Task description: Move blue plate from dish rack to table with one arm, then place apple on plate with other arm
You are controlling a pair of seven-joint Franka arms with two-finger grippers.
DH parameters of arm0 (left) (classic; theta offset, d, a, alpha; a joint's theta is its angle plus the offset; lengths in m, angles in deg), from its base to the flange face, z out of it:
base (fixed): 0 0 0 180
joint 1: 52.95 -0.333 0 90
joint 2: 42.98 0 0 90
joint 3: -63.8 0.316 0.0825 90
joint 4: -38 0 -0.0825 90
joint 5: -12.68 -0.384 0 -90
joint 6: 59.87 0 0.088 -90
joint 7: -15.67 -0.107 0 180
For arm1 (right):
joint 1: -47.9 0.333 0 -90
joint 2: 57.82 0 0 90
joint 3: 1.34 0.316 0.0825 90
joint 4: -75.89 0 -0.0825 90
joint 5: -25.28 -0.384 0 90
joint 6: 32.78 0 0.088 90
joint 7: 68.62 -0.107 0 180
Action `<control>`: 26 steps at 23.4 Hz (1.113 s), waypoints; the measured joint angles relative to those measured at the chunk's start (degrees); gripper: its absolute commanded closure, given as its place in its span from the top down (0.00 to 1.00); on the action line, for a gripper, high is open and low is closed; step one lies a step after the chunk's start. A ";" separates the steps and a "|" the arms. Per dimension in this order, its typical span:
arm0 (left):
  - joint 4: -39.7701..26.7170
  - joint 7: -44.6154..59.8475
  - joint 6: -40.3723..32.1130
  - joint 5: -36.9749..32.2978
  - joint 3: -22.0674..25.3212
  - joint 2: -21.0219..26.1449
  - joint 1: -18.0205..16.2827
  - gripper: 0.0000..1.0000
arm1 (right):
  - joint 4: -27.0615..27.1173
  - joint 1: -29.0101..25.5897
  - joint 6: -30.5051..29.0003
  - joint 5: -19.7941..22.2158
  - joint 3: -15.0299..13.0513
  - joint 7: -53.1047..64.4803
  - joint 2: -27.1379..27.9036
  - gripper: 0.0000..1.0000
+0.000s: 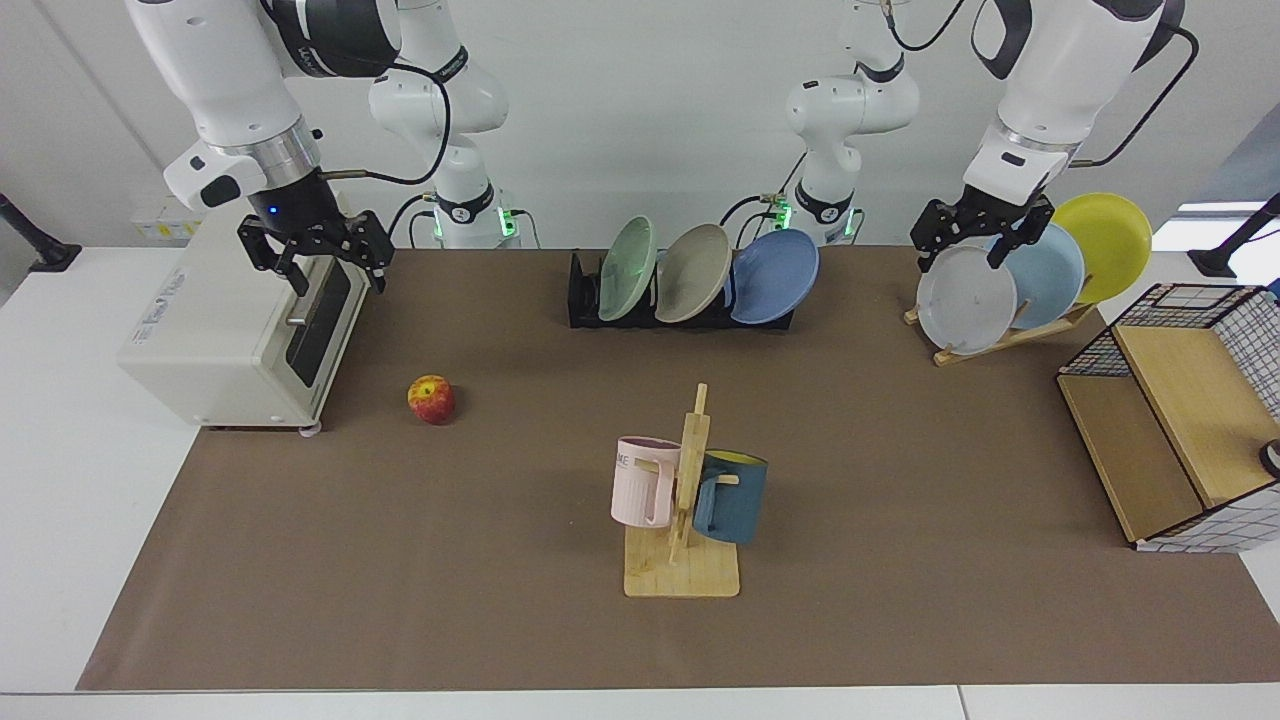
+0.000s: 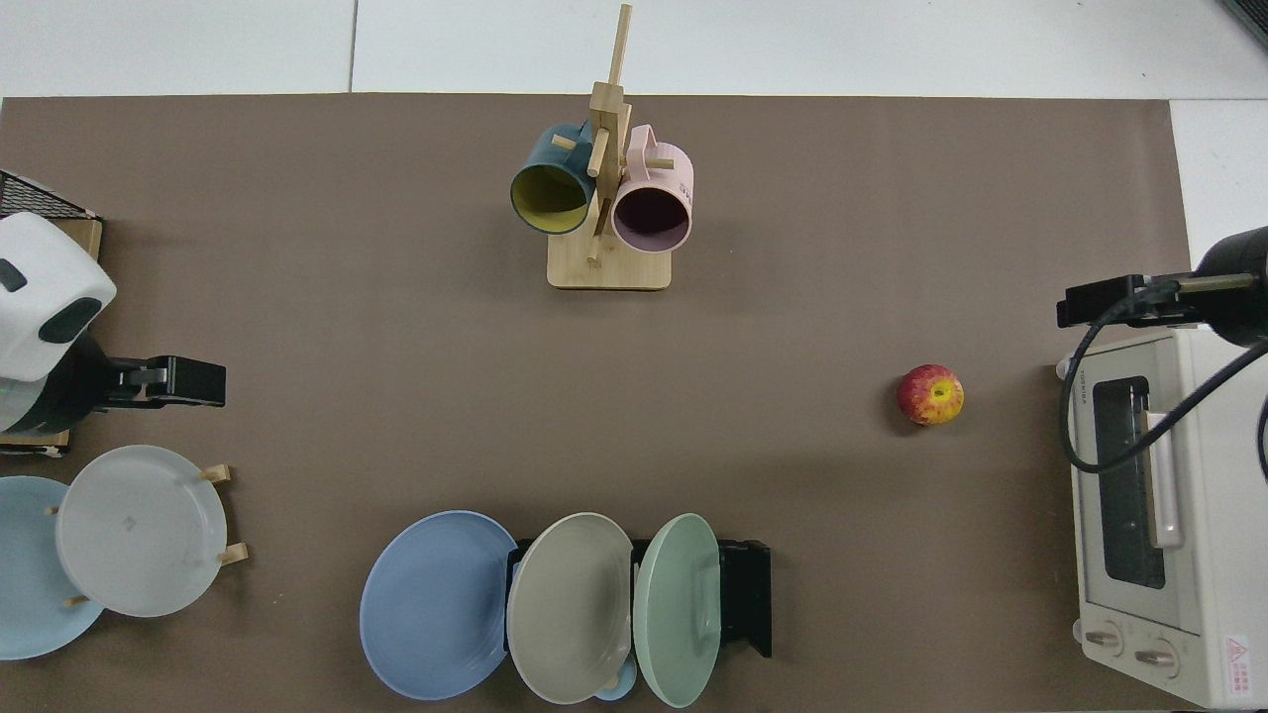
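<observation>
Looked matte and smooth: the blue plate [image 1: 775, 277], with faint concentric rings inside. Sat in a black plastic dish rack [image 1: 583, 293] of dull sheen. Appeared waxy and slightly glossy: the apple [image 1: 431, 399], red streaked with yellow. Seemed like flat, unglossed paper or felt: the brown mat [image 1: 460, 560] over a smooth white table [image 1: 70, 500]. Showed pale unfinished wood: the mug stand [image 1: 684, 560] and the slanted plate rack [image 1: 1010, 338]. Appeared glazed, softly satin: the pink mug [image 1: 643, 481] and the dark teal mug [image 1: 732, 497]. Showed cream painted metal with a dark glass door: the toaster oven [image 1: 215, 330]. Looked like black matte plastic or metal: both grippers' fingers [image 1: 375, 262].
</observation>
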 measured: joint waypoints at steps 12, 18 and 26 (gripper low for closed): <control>-3.75 1.11 0.57 -2.32 -3.12 -1.88 0.50 1.00 | 0.00 0.00 0.00 0.00 0.00 0.00 0.00 1.00; -16.65 10.02 5.54 -6.56 -12.33 -10.11 1.01 1.00 | 0.00 0.00 0.00 0.00 0.00 0.00 0.00 1.00; -33.04 16.11 11.38 -8.50 -20.60 -19.94 2.23 1.00 | 0.00 0.00 0.00 0.00 0.00 0.00 0.00 1.00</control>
